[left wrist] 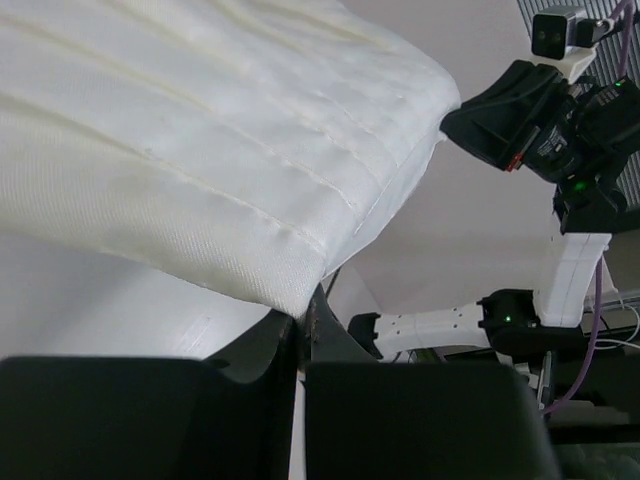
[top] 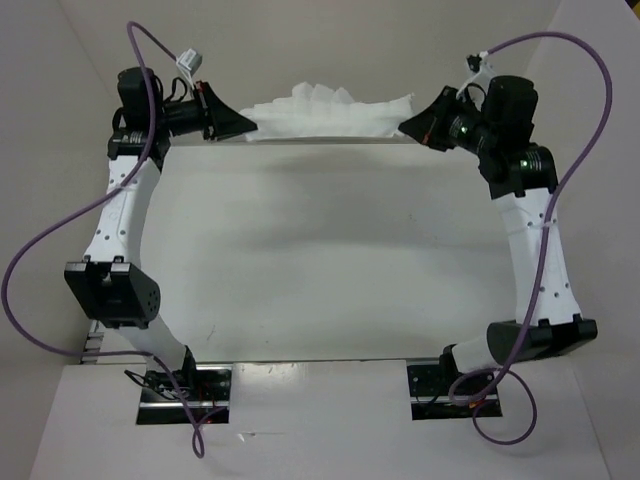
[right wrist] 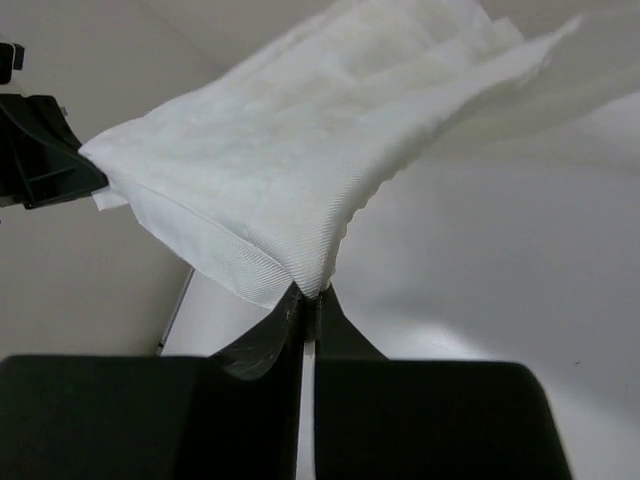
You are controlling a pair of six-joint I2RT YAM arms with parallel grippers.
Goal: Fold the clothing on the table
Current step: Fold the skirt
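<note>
Well, the clothing (top: pixel 330 112) is lifted off the table (top: pixel 330 260) and stretched btw the two arms at the far side, near the back wall. The left gripper (top: pixel 245 125) is clenched on one end of it and the right gripper (top: pixel 408 128) on the other end. In both wrist views the fingertips are pressed together w/ the fabric edge pinched between them. The cloth hangs as a narrow band; its upper edge is ruffled, its lower edge quite straight and tight.

Progress, as I judge it: in the right wrist view several layers are stacked at the pinched corner, but how many folds are made, if any, I cannot tell, the layers are thin & white on white. The cloth does not lie on the table, so the result is not yet put down.

What is left, in my opinion:
- lower the band to the surface and lay it flat w/o wrinkles
- then fold it, to make it compact
- let go of both ends and take the arms away
</note>
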